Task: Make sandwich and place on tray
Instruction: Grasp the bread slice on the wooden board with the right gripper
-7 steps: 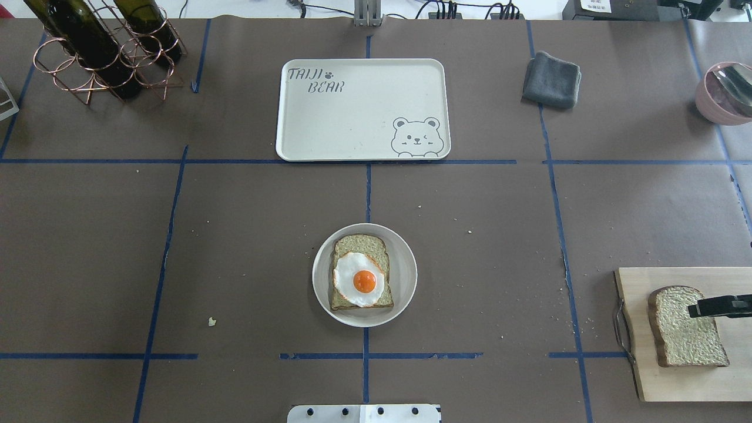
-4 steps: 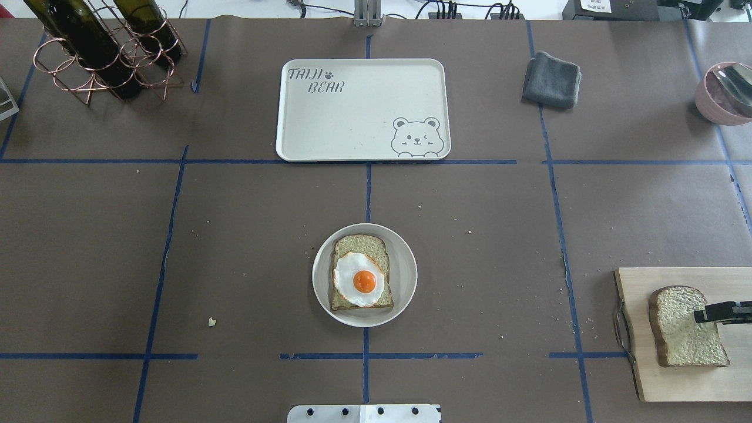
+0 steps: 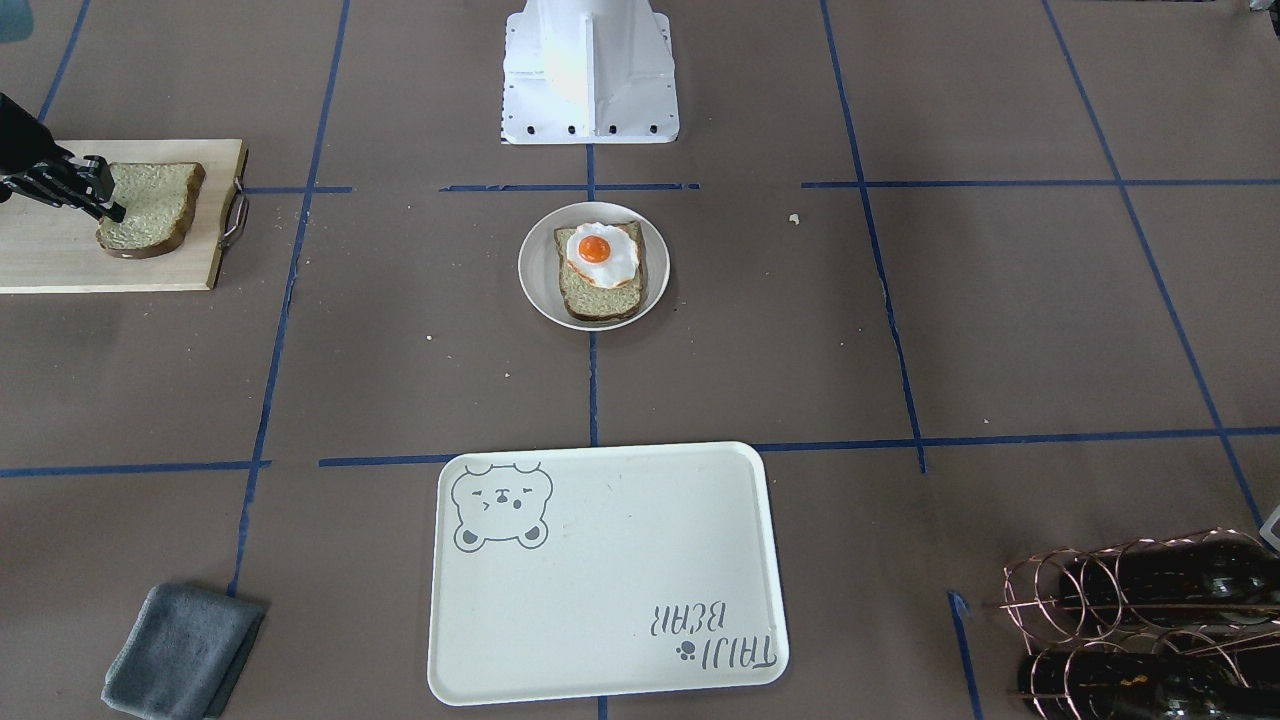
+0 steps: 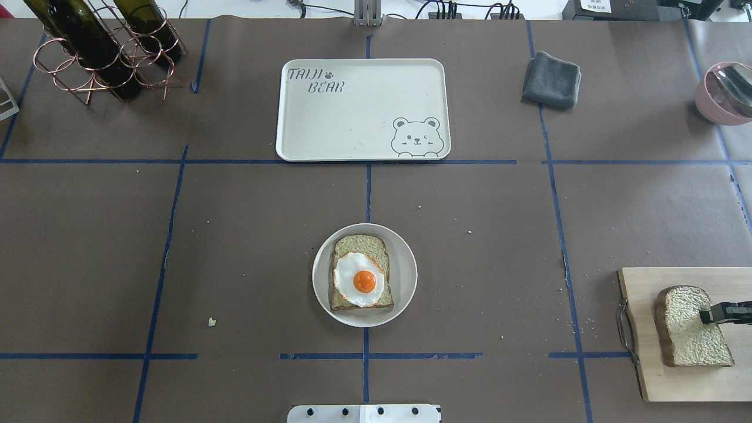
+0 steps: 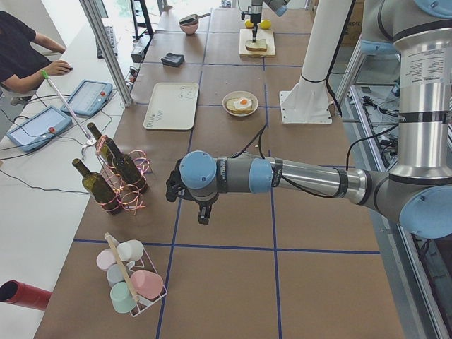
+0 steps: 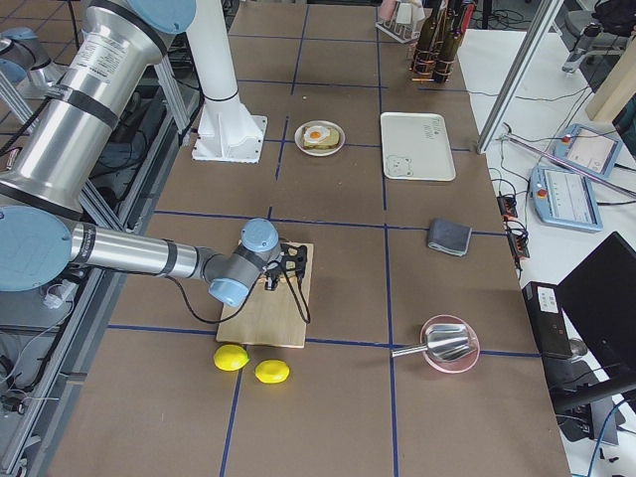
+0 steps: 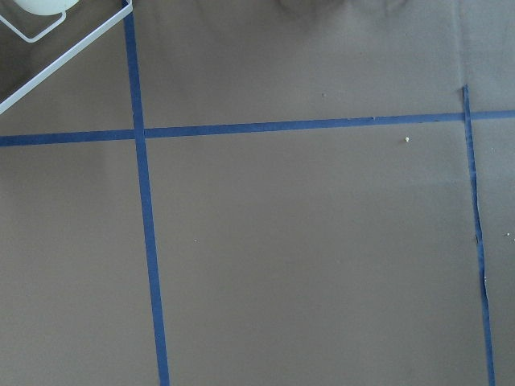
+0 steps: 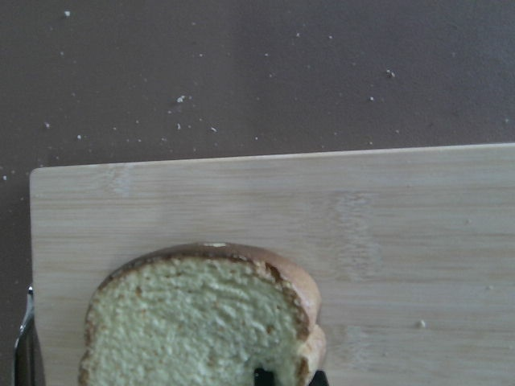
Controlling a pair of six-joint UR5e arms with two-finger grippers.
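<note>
Our left jaws hang over the brown paper-covered table (image 7: pixel 306 241), near the copper wire rack of dark bottles (image 5: pixel 121 180); they are wide open. Well left of our right jaws and farther out lies the large cream bear-printed tray (image 4: pixel 358 117). Nearer, also to their left, the round cream plate (image 4: pixel 405 276) carries a brown-crusted bread slice (image 4: pixel 359 242) topped by the white fried egg with orange yolk (image 4: pixel 359 281). Our right jaws sit at the second bread slice (image 4: pixel 684 329) on the pale wooden board (image 4: pixel 664 382), fingertips (image 4: pixel 707 316) at its crust; we cannot tell whether they clamp it.
</note>
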